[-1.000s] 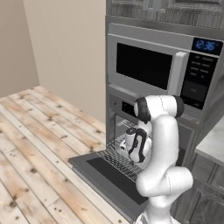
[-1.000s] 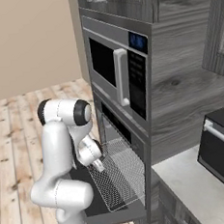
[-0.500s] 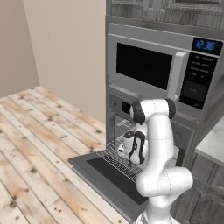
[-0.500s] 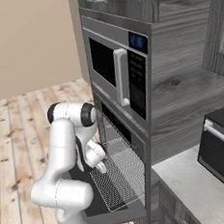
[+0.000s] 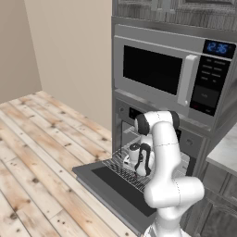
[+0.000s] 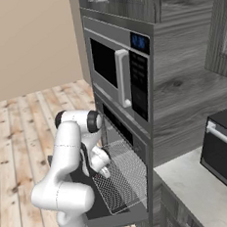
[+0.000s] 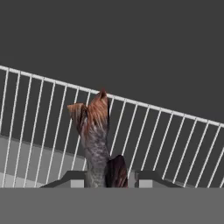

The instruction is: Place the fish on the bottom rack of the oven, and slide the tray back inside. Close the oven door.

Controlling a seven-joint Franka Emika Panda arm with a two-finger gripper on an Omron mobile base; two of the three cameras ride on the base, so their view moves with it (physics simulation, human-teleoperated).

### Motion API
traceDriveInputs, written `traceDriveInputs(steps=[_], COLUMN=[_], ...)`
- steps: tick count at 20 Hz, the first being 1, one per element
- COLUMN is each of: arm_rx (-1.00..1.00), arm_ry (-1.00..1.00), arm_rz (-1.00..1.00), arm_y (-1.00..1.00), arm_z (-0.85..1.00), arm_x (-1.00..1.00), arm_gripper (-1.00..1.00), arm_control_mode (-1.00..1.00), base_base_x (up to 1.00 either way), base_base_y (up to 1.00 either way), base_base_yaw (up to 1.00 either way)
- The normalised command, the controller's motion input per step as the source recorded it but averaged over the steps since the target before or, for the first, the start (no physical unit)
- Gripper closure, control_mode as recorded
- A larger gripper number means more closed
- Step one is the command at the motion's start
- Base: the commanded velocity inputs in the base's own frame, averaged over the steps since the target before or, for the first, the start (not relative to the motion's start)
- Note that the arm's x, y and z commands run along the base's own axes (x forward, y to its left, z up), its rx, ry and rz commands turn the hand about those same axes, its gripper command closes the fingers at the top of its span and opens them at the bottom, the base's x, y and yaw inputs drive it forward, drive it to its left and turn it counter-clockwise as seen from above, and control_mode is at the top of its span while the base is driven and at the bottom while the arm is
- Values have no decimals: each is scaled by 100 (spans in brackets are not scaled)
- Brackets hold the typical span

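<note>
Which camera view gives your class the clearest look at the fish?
The hand view: the fish stands large between the gripper fingertips, tail fanned above the wire bottom rack. In the left and right base views the arm and hand cover it, so nothing of it can be made out.

Mottled grey-brown fish [image 7: 97, 144] with orange-brown tail. Silver wire-grid bottom rack [image 7: 175, 144], thin pale parallel bars. Grey steel oven [image 5: 194, 143]; dark window panel in grey oven door [image 5: 121, 184]. Pale wood-plank floor [image 5: 37, 139], brown knots.
</note>
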Motion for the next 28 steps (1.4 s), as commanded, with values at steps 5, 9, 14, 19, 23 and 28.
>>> traceDriveInputs(steps=[5,9,14,19,23,28], arm_rx=[0,0,0,-1,-9,-7], arm_ry=[2,1,0,1,-2,-9], arm_rz=[2,3,3,5,5,0], arm_y=[0,-1,-9,-9,8,3], arm_z=[-42,-42,-38,-38,-19,36], arm_x=[29,30,27,17,-9,-47], arm_gripper=[100,100,100,-100,-100,-100], arm_control_mode=[-100,-100,-100,-100,-100,-100], base_base_x=[0,0,0,0,0,0], base_base_y=[0,0,0,0,0,0], base_base_yaw=[0,0,0,0,0,0])
